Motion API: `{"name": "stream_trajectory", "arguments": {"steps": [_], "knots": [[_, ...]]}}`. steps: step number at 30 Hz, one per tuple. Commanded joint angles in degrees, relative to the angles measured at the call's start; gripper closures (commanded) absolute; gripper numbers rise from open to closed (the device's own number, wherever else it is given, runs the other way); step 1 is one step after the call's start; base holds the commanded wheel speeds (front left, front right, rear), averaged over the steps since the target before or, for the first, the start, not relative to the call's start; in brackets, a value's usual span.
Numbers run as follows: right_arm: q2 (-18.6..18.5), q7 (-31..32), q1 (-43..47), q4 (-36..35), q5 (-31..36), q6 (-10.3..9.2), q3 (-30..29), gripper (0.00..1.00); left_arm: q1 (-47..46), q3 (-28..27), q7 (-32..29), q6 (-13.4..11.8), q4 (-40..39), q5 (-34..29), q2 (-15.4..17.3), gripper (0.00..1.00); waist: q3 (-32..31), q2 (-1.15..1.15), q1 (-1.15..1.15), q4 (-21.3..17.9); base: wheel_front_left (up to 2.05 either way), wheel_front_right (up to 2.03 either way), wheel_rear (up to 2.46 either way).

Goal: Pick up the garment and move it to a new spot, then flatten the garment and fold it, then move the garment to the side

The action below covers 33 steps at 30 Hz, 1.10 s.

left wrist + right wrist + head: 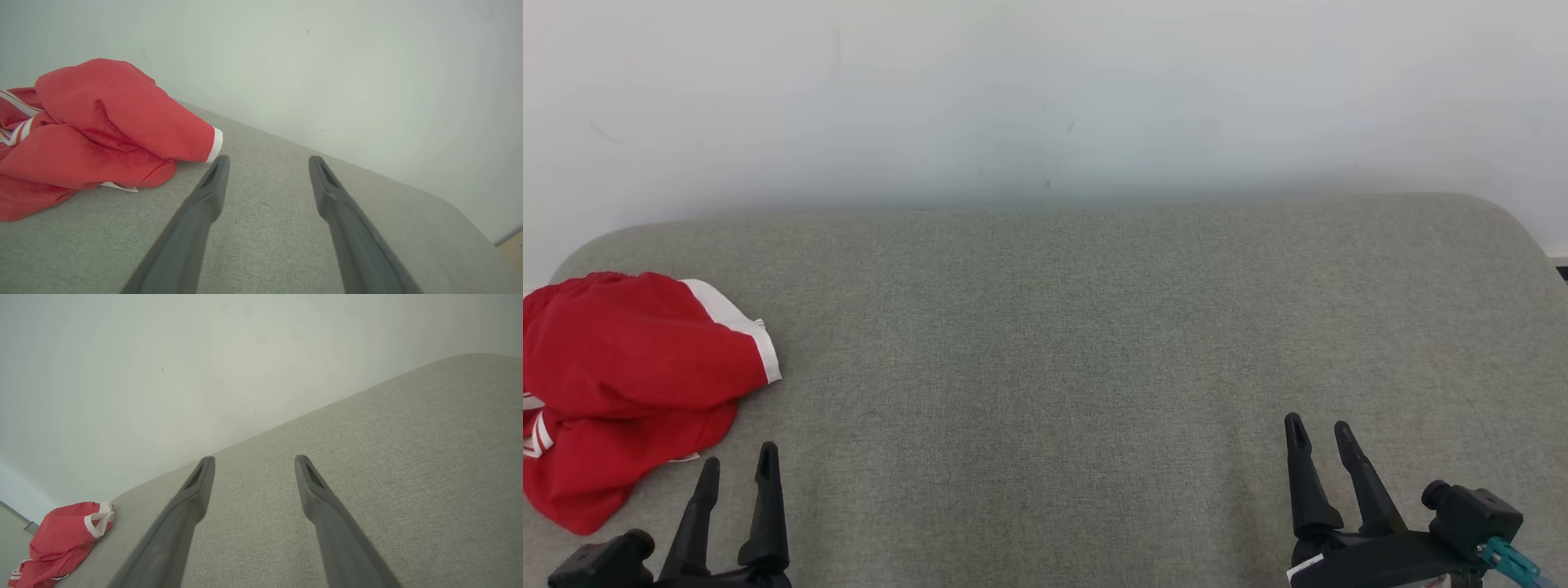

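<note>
A red garment [621, 384] with white trim lies crumpled at the far left of the grey padded surface [1045, 343]. It bulges at the left of the left wrist view, red garment [94, 134], and sits small at the lower left of the right wrist view, red garment [65, 539]. My left gripper [739, 465] stands open at the lower left, just right of and in front of the cloth, with nothing between its fingers. My right gripper [1319, 433] is open at the lower right, far from the garment, over bare fabric.
A pale wall [1045, 98] rises right behind the surface. The surface's rounded corners show at the back left and back right [1503, 216]. A strip of floor [512, 247] shows past the surface's edge in the left wrist view.
</note>
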<state>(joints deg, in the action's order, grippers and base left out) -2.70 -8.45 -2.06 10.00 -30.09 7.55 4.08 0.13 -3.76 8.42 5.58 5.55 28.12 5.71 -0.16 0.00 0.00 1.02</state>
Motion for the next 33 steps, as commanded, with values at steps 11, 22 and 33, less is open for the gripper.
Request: {"name": "stream_trajectory", "arguments": {"steps": [11,22,33], "knots": [[-0.2,-2.0,0.4,-0.9,8.3,-0.08,0.8,0.00,0.4,0.2,2.0,0.7,-0.5,-6.0,0.7,0.00,-0.2,0.00,0.00,0.4,0.00,0.00,0.00],[-0.2,-3.3,1.1,-1.5,14.1,-0.09,1.2,0.00,1.0,0.5,3.3,1.2,-1.2,-10.1,1.6,0.00,-0.7,0.00,0.00,0.9,0.00,0.00,0.00],[-0.2,-3.9,2.5,-2.2,19.7,-0.10,1.7,0.00,2.4,1.2,4.6,1.3,-1.2,-14.3,2.7,0.00,-1.4,0.00,0.00,1.2,0.00,0.00,0.00]]}}
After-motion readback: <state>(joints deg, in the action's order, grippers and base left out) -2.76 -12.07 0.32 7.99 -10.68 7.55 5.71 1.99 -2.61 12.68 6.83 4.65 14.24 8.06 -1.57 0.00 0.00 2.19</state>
